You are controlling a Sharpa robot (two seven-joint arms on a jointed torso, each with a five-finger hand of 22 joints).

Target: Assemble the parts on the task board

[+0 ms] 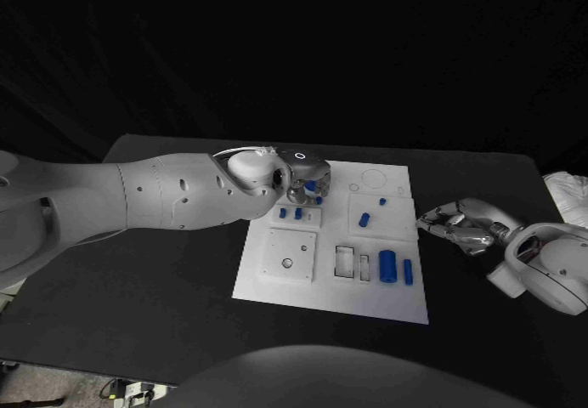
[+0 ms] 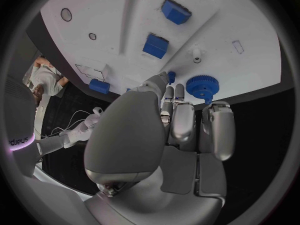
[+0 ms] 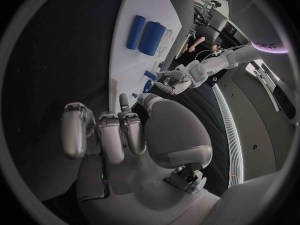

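The task board (image 1: 276, 285) lies in the middle of the tabletop (image 1: 147, 323). Over the board's far left part hangs the left hand (image 1: 302, 183), with small parts (image 1: 291, 213) on the board just before it. Two long parts (image 1: 394, 267) lie on the board's near right part. The right hand (image 1: 462, 226) hovers above the tabletop just right of the board.

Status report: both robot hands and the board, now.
Left robot hand over task board, fingertips at a small blue part. Right robot hand off the board, holding nothing. Nothing in the way.
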